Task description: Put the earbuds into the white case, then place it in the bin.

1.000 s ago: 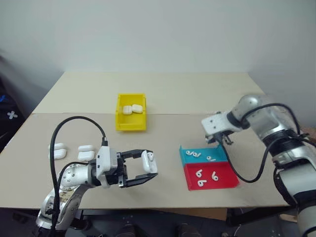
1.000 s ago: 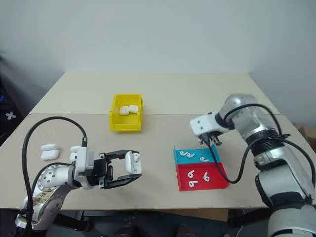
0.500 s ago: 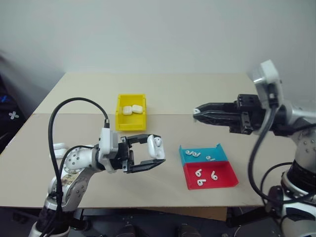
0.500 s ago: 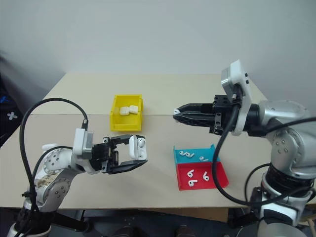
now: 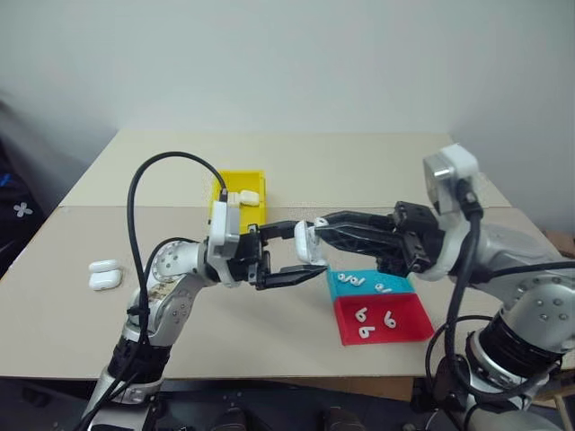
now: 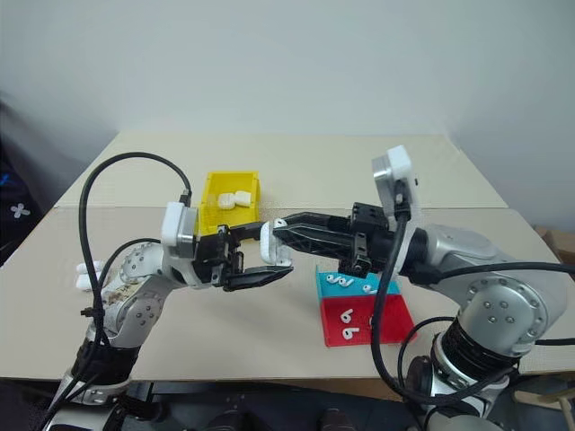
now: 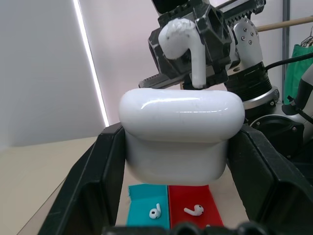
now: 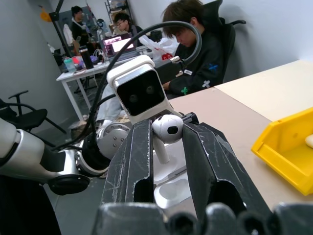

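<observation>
the left gripper grips the white case up in the air over the table. the right gripper pinches one of the earbuds right above it. next, the bud's stem must go down into the case, slowly. the bin sits just behind.

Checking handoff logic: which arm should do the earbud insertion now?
Right. Its pincer grips an earbud stem-down directly over the white case, which the left pincer clamps and steadies. The left is occupied as holder, so the right likely makes the move.
</observation>
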Motion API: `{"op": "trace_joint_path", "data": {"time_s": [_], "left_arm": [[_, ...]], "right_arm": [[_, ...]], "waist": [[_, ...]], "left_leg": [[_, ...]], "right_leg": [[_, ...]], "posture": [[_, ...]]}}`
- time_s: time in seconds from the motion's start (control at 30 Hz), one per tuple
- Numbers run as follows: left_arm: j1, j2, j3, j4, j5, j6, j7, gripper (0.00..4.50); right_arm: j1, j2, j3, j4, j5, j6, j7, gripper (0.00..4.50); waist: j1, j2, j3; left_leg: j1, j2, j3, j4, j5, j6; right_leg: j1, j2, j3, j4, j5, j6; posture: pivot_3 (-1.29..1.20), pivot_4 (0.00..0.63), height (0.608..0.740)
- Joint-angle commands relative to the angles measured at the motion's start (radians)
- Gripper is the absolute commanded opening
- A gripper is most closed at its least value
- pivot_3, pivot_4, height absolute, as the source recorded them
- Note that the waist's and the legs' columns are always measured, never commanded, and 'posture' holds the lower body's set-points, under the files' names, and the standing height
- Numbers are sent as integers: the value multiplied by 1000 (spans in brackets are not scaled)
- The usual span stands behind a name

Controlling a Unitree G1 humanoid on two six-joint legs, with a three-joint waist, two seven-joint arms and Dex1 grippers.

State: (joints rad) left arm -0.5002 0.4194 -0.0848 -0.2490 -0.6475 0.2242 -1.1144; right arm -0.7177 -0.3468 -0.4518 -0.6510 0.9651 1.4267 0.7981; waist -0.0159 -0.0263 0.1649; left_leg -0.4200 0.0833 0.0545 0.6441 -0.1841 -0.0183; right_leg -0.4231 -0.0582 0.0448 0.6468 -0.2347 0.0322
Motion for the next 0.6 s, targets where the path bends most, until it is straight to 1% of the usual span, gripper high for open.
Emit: {"op": "trace_joint_path", "data": {"time_s": [0.03,0.3,0.6], "left_arm": [[-14,-2,10,-18,-4,-5,-3,2800],[-14,-4,17,-25,-7,-3,8,2800],[-4,0,19,-27,1,-12,11,2800]], "right_arm": [[28,-35,18,-23,57,-76,-31,1022],[93,-113,109,-20,91,-202,-69,1022],[143,-204,169,-13,115,-310,-73,1022]], "waist": [[0,0,0],[0,0,0],[0,0,0]], "left_leg": [[0,0,0,0,0,0],[0,0,0,0,0,0],[0,0,0,0,0,0]], "right_leg": [[0,0,0,0,0,0],[0,0,0,0,-1,2],[0,0,0,-1,-2,3]], "posture": [[0,150,740],[0,150,740],[0,150,740]]}}
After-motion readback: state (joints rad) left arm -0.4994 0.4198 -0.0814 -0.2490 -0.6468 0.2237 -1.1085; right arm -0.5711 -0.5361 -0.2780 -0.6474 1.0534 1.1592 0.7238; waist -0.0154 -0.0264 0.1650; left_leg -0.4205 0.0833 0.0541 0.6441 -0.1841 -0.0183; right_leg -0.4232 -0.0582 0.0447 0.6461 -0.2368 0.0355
